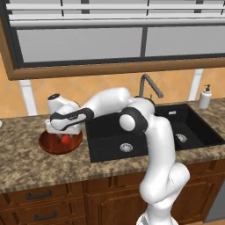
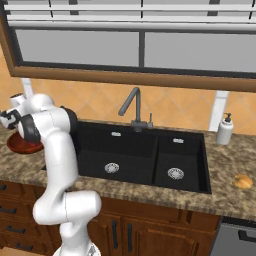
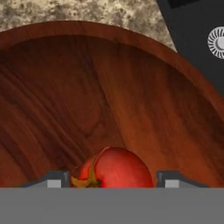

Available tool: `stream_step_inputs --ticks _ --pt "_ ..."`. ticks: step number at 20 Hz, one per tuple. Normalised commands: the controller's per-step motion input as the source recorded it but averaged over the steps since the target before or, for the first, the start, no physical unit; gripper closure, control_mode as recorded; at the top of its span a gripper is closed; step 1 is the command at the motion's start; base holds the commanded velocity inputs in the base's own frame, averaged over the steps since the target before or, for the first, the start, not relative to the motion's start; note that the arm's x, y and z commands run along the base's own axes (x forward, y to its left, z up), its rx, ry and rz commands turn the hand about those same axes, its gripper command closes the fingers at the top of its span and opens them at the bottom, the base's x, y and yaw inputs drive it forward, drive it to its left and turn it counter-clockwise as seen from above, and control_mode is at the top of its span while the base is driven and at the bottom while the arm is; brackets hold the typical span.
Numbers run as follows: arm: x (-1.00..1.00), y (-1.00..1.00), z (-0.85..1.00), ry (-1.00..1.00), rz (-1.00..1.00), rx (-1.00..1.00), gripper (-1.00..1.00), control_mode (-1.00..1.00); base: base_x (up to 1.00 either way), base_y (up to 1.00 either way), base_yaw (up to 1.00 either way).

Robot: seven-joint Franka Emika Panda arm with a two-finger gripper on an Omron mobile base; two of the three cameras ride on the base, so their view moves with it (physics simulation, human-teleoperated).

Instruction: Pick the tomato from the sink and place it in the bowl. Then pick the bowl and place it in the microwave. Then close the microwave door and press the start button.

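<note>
We see the gripper (image 3: 107, 179) low over the bowl (image 3: 65, 100), its jaws spread with a fingertip (image 3: 54, 178) on either side of the tomato (image 3: 116, 168); a gap shows between each tip and the fruit, so nothing is pinched. In the left base view the gripper (image 1: 63, 132) hangs over the bowl (image 1: 50, 147), and the tomato (image 1: 66, 139) lies inside, right of the bowl's middle. The bowl stands on the speckled stone counter (image 1: 26, 158), just left of the sink (image 1: 110, 136). The faucet (image 1: 148, 85) rises behind the sink, and a soap dispenser (image 1: 205, 96) stands at the far right. In the right base view a small orange-brown thing (image 2: 243, 181) lies on the counter right of the sink (image 2: 140, 155).
</note>
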Motion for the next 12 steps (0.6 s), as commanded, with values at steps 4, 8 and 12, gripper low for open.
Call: stream_step_inputs --ticks 4,8,12 --pt "-0.11 -0.01 0.19 -0.18 0.00 0.01 -1.00 -1.00 0.00 0.00 0.00" --pt "-0.05 0.00 0.42 -0.10 0.00 0.05 -1.00 -1.00 0.00 0.00 0.00" --pt "-0.14 -0.43 0.32 0.00 0.00 0.03 -1.00 -1.00 0.00 0.00 0.00"
